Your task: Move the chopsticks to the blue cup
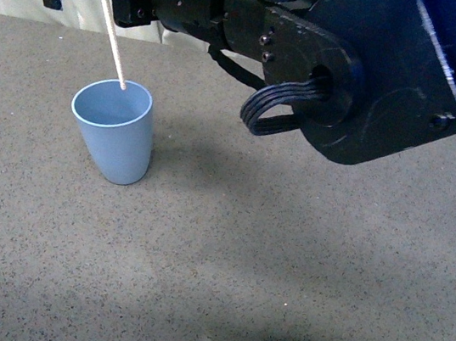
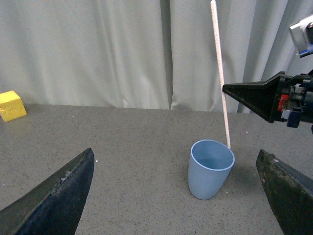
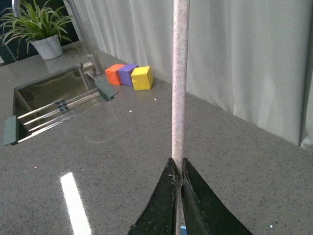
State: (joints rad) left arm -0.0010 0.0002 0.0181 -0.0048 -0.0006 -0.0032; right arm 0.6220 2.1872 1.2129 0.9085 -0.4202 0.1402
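Nearest, the left gripper (image 2: 174, 155) is held high over the grey speckled countertop (image 1: 277, 298), its fingers spread wide apart with nothing between them. Beyond it the blue cup (image 1: 114, 136) stands upright and empty on that countertop. The chopstick (image 1: 115, 44) rises from the cup's far rim, leaning slightly, with its lower tip level with the rim. Whether the tip is inside the mouth or just behind the edge I cannot tell. Above the cup, the right gripper (image 3: 177, 172) has its fingers pinched tight on the stick's shaft. Pale curtains (image 2: 98, 54) hang behind everything. I judge this to be the insertion step, with the carrying done. The next move calls for bringing the tip squarely over the opening, lowering it into the cup, then parting the fingers so the stick leans on the rim without tipping the cup.
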